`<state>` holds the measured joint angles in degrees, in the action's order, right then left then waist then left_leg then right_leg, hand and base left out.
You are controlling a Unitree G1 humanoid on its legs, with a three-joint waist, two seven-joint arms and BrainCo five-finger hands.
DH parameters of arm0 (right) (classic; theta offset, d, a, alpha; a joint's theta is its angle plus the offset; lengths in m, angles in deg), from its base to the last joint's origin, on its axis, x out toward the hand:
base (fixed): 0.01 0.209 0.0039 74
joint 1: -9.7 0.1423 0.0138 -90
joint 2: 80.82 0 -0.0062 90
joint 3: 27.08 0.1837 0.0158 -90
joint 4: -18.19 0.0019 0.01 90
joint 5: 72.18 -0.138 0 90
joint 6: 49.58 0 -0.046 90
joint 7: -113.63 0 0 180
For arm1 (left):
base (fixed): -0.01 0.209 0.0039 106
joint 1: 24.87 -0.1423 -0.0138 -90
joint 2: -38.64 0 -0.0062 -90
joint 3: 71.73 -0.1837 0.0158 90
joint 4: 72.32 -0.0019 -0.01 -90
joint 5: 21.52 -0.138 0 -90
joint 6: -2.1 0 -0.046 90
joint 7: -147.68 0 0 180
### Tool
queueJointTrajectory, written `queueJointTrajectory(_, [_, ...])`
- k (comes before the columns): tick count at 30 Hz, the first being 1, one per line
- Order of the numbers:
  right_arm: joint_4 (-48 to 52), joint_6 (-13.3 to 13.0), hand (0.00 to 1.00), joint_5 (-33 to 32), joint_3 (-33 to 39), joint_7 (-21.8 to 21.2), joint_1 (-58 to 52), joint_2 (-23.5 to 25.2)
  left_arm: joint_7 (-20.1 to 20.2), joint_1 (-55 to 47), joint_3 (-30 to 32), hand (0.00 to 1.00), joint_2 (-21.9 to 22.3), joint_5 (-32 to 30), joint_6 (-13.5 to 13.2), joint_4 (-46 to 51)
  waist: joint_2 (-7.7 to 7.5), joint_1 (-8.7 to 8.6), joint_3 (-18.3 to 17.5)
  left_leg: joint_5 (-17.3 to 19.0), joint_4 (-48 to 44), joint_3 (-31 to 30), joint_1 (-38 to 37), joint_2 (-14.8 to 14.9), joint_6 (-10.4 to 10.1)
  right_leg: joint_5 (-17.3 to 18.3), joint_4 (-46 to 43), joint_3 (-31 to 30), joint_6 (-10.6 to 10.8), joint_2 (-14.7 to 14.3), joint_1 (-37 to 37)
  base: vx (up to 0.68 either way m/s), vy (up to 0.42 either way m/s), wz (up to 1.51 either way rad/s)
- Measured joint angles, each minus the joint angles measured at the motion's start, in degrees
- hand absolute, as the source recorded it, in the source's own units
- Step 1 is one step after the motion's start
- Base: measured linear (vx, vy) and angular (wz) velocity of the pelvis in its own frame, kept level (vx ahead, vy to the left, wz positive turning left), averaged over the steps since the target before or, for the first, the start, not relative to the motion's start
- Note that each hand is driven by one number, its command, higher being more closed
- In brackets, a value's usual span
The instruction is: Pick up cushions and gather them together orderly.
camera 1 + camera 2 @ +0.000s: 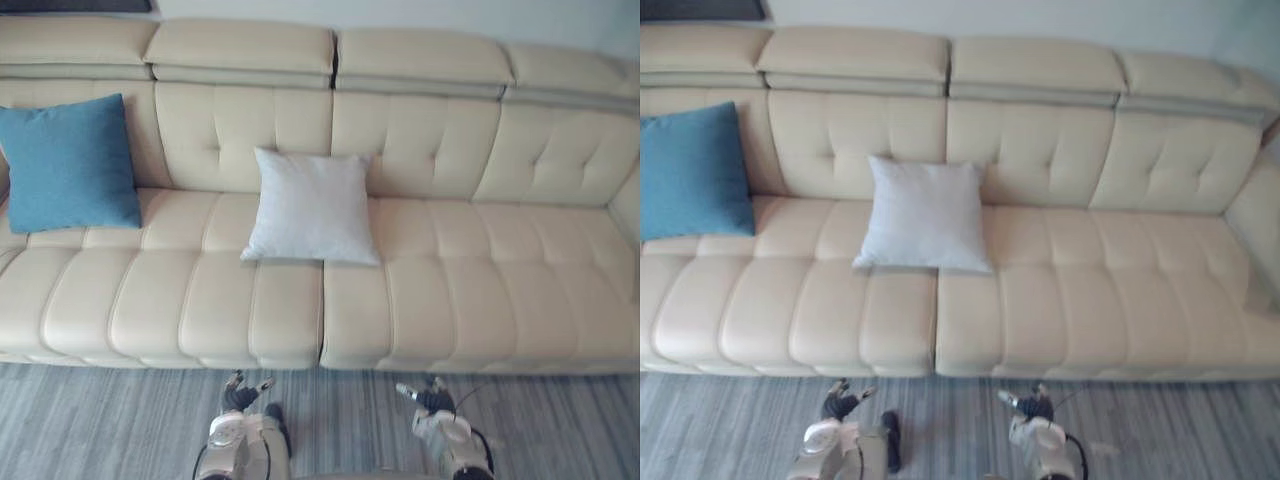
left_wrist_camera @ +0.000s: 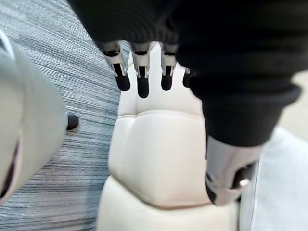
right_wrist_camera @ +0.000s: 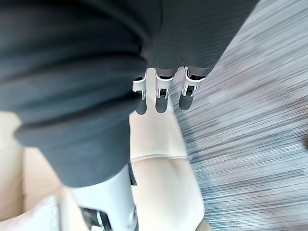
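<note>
Sofa [image 1: 450, 300]: cream, it spanned the frame and carried both cushions.
Blue cushion [image 1: 68, 163]: leaned at upper left, well apart from the white one.
White cushion [image 1: 312, 207]: stood at centre; you would best grip both side edges and set it beside the blue.
Robot hands: left robot hand [image 1: 243, 393] and right robot hand [image 1: 428, 397] hung at bottom centre, fingers relaxed and empty.
Writing: none legible.

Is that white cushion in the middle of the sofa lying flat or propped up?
Propped up: the white cushion stands on its lower edge on the seat, its top leaning back against the backrest of the sofa.
</note>
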<state>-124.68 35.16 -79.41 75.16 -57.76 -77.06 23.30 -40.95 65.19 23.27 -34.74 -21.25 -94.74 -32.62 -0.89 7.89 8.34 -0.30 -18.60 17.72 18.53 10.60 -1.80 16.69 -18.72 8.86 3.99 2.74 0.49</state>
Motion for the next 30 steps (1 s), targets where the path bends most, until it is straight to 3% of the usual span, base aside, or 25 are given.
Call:
queueJointTrajectory(2, [-0.37,0.27,0.0,-0.01,-0.06,0.54,-0.79,0.23,0.02,-0.74,-0.51,0.0,0.3,0.05,-0.01,0.03,0.21,-0.8,0.21,-4.46,4.96,-1.51,-1.12,-0.71,-0.98,-0.94,0.89,1.73,-1.55,-0.06,0.11,-0.28,-0.089,0.33])
queueJointTrajectory(4, [-0.37,0.43,0.0,-0.04,0.02,0.9,-1.87,0.78,-0.02,-0.59,-0.32,0.0,0.23,0.21,-0.04,0.3,-0.16,-1.43,0.59,-3.23,4.08,-3.53,-0.37,-0.31,-2.33,-1.41,1.71,4.06,-3.72,0.17,1.2,-0.28,-0.024,0.1])
queueJointTrajectory(6, [-0.36,0.69,0.0,-0.04,0.04,1.05,-2.6,0.81,-0.01,-0.55,0.2,0.0,0.11,0.34,0.02,0.29,-0.43,-1.65,0.82,2.31,-4.98,-6.65,0.5,-0.5,-0.51,-2.31,0.65,3.73,-4.13,1.31,3.15,-0.27,0.097,-0.25])
queueJointTrajectory(7, [-0.35,0.67,0.0,-0.09,0.04,1.04,-3.23,0.84,0.0,-0.64,0.18,0.0,0.14,0.48,0.02,0.26,-0.57,-1.67,0.66,5.09,-8.17,-8.19,0.37,-0.56,-0.79,-2.81,0.59,3.12,-3.67,1.62,3.84,-0.22,0.168,-0.27])
queueJointTrajectory(9, [-0.34,0.67,0.0,-0.18,0.03,0.96,-4.6,1.06,0.01,-0.9,0.24,0.0,0.33,1.0,0.05,0.02,-0.44,-1.77,0.47,11.36,-11.79,-12.65,-1.85,-0.92,-2.48,-3.67,0.64,1.29,-2.63,2.39,5.18,-0.15,0.242,-0.3])
queueJointTrajectory(10, [-0.43,0.72,0.0,-0.24,0.16,0.96,-4.97,1.43,0.04,-1.53,0.56,0.0,0.5,1.05,0.12,0.12,-0.22,-1.81,0.19,14.46,-8.41,-13.75,-3.4,-1.93,-4.36,-3.97,-0.18,-0.25,-1.49,2.74,6.68,-0.1,0.286,-0.27])
queueJointTrajectory(12, [-0.45,0.81,0.0,-0.3,0.51,0.45,-6.18,3.73,-0.16,-1.48,0.78,0.0,-0.82,1.04,0.23,0.0,-2.05,-1.9,-0.59,13.9,-6.2,-11.94,-3.62,-3.42,-3.89,-5.46,1.64,-0.95,0.16,4.26,7.25,-0.09,0.257,-0.26])
queueJointTrajectory(14, [-0.34,0.77,0.0,-0.63,0.63,0.27,-7.35,5.03,-0.15,-1.82,0.75,0.0,-1.59,1.02,0.43,-0.52,-2.66,-2.31,-1.25,13.91,-5.45,-11.61,-3.79,-4.67,-3.9,-7.84,4.96,-1.47,0.78,4.92,6.23,-0.06,0.181,-0.11])
queueJointTrajectory(18, [-0.39,0.77,0.0,-1.82,1.09,0.23,-8.64,5.34,-0.14,-1.99,0.74,0.0,-1.93,0.9,1.0,-2.63,-2.84,-2.85,-3.44,13.73,-1.63,-8.59,-6.25,-6.48,-4.14,-11.37,10.83,-3.75,0.38,6.4,4.48,-0.01,0.134,-0.19])
queueJointTrajectory(23, [-0.26,0.8,0.0,-1.94,1.23,0.14,-8.93,5.33,-0.15,-1.86,0.66,0.0,-1.9,-0.26,1.09,-4.44,-2.7,-3.52,-4.54,14.14,0.53,-2.89,-9.13,-5.49,-4.25,-12.72,11.7,-9.17,1.28,5.48,5.93,0.1,0.026,-0.65])
queueJointTrajectory(25, [-0.2,0.84,0.0,-1.93,1.22,0.17,-8.14,5.36,-0.18,-1.84,0.66,0.0,-1.83,-0.27,1.14,-4.59,-2.23,-3.63,-4.51,14.45,0.55,0.81,-9.5,-3.68,-4.81,-14.6,10.98,-9.21,0.23,3.72,8.33,0.11,-0.018,-1.12])
queueJointTrajectory(26, [-0.21,0.84,0.0,-1.92,1.22,0.25,-7.39,5.26,-0.22,-1.83,0.69,0.0,-1.66,-0.29,1.26,-4.78,-1.33,-3.81,-4.59,13.62,0.39,3.64,-9.63,-2.01,-3.4,-16.31,11.19,-6.86,-1.76,2.5,9.83,0.14,-0.044,-1.48])
queueJointTrajectory(28, [-0.57,0.87,0.0,-1.84,1.18,0.31,-6.43,4.84,-0.23,-1.31,0.69,0.0,-1.5,-0.42,1.33,-4.99,-0.45,-4.51,-4.41,12.25,0.38,5.02,-9.97,-0.86,-1.11,-18.91,12.23,0.06,-5.03,1.31,11.02,0.13,-0.056,-1.5])
queueJointTrajectory(29, [-0.85,0.9,0.0,-1.76,1.14,0.33,-6.28,4.03,-0.25,-0.84,0.73,0.0,-1.53,-0.65,1.36,-5.02,0.27,-4.49,-4.21,11.75,0.33,6.83,-11.25,0.02,-0.41,-20.49,13.15,6.29,-7.36,0.65,10.84,0.09,-0.054,-1.24])
queueJointTrajectory(30, [-1.06,0.91,0.0,-1.73,1.15,0.43,-6.24,3.53,-0.24,-0.72,0.72,0.0,-1.47,-0.68,1.36,-5.02,0.65,-4.49,-4.09,11.72,0.36,7.57,-12.02,0.34,-0.35,-20.7,13.21,9.17,-7.77,0.55,10.6,0.11,-0.133,-1.42])
